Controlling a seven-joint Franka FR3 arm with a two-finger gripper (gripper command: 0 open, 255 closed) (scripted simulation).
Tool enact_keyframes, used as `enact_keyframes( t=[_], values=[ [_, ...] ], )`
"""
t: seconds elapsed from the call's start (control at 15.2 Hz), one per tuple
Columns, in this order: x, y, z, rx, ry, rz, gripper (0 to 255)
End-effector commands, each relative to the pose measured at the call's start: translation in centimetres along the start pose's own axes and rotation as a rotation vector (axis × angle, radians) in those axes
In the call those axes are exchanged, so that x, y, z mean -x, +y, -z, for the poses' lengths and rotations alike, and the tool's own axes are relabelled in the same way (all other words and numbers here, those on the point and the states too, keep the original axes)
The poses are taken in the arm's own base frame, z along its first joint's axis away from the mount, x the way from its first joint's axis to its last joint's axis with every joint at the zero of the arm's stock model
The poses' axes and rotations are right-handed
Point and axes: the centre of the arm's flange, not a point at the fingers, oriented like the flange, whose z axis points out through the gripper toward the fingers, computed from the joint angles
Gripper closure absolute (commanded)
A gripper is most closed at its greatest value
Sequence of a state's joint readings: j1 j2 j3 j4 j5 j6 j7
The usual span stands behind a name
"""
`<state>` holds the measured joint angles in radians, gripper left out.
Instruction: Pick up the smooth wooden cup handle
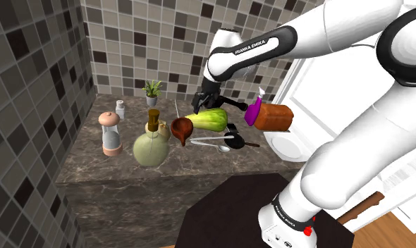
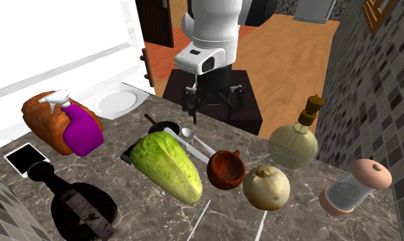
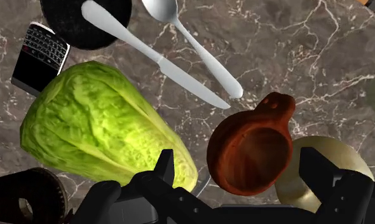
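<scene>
The reddish-brown wooden cup (image 1: pixel 182 128) (image 2: pixel 226 169) (image 3: pixel 250 153) stands upright on the dark marble counter (image 1: pixel 122 176), its short handle (image 3: pixel 276 104) pointing toward my base. A green cabbage (image 3: pixel 103 127) lies close on one side of it and a pale round vegetable (image 3: pixel 320 172) on the other. My black gripper (image 3: pixel 241 168) (image 1: pixel 208 100) (image 2: pixel 211 103) hangs open above the counter. In the wrist view the cup lies below the wide gap between the fingers (image 3: pixel 166 165), which do not touch it.
A knife (image 3: pixel 161 60), a spoon (image 3: pixel 192 38), a phone (image 3: pixel 40 54) and a black pan (image 3: pixel 84 19) lie beyond the cup. An olive flask (image 1: pixel 151 144), a pink grinder (image 1: pixel 111 132), a purple spray bottle (image 2: pixel 81 130), a bread loaf (image 2: pixel 46 120) and a dark bottle (image 2: pixel 77 205) crowd the counter.
</scene>
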<state>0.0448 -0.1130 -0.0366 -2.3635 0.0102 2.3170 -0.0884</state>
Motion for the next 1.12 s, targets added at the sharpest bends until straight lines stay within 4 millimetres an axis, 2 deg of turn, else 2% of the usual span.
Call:
enact_keyframes(
  t=[0.0, 0.33, 0.86, 0.99, 1.06],
  values=[
    [-1.4, 0.0, -2.2, 0.000, -0.003, 0.000, 0],
    [-5.1, 0.0, -7.8, -0.002, -0.013, 0.001, 0],
    [-5.0, 0.0, -12.1, -0.002, -0.013, 0.001, 0],
    [-5.0, 0.0, -12.1, -0.002, -0.013, 0.001, 0],
    [-5.0, 0.0, -12.1, -0.002, -0.013, 0.001, 255]
  ],
)
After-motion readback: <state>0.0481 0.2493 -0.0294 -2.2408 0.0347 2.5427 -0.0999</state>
